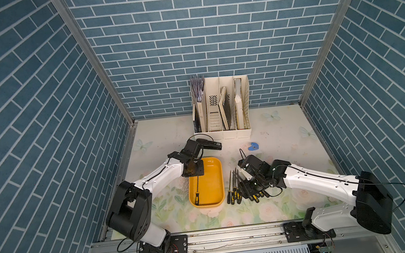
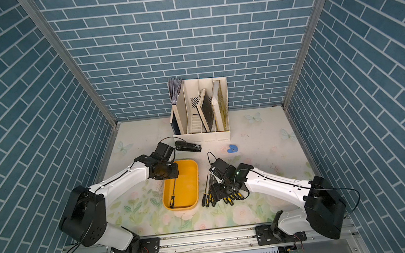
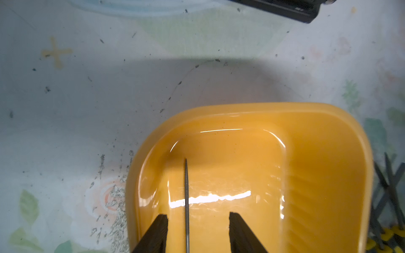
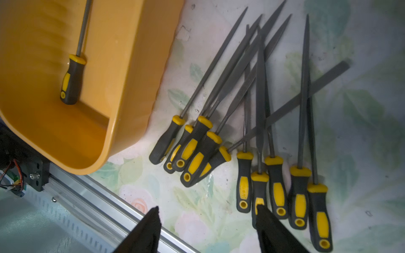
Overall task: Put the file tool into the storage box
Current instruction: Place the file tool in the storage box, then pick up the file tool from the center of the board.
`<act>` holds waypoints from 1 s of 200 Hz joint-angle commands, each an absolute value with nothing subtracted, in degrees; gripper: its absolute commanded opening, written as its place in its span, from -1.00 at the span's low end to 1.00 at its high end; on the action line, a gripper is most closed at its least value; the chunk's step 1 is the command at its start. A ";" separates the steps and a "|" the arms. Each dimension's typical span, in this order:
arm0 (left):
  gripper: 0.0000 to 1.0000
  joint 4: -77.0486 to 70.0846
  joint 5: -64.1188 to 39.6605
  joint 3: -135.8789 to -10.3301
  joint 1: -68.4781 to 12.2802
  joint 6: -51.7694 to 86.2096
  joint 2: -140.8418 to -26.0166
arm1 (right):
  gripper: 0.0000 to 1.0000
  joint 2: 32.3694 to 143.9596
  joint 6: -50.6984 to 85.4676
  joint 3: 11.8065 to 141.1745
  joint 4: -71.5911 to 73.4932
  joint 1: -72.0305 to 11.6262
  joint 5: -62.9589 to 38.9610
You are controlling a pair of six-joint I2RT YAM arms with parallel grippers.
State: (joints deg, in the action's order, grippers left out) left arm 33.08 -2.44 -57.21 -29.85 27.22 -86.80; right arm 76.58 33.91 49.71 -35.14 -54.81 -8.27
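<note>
One needle file (image 1: 196,199) is already lying flat inside the yellow storage box (image 1: 214,174), lower middle of the frame in both top views, with its handle pointing toward the bottom edge. The left tool (image 3: 198,215) is hanging right above it, jaws spread and released, and the thin shaft is running between them without touching either one. The right tool (image 4: 207,208) is hovering wide open over the bunch of other files (image 4: 252,122) sitting on the floral counter (image 1: 287,138) just right of the box, and it's gripping nothing.
</note>
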 commanded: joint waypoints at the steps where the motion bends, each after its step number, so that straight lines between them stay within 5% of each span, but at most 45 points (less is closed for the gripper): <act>1: 0.05 35.05 -2.80 -59.76 -30.97 28.74 -82.58 | 0.31 77.75 37.15 48.48 -31.24 -54.66 -10.10; 103: 0.17 32.97 -6.86 -58.10 -34.37 32.81 -73.67 | -0.09 84.82 38.00 48.77 -28.13 -54.60 -10.09; 200: 0.18 32.65 -6.76 -57.27 -34.45 33.15 -73.15 | -0.16 90.41 36.76 50.66 -27.73 -54.49 -8.76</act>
State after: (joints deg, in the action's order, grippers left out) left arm 32.47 -6.72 -57.74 -34.17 33.04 -73.82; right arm 88.77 37.23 49.54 -27.57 -54.68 -9.78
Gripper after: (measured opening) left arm 0.587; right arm 0.422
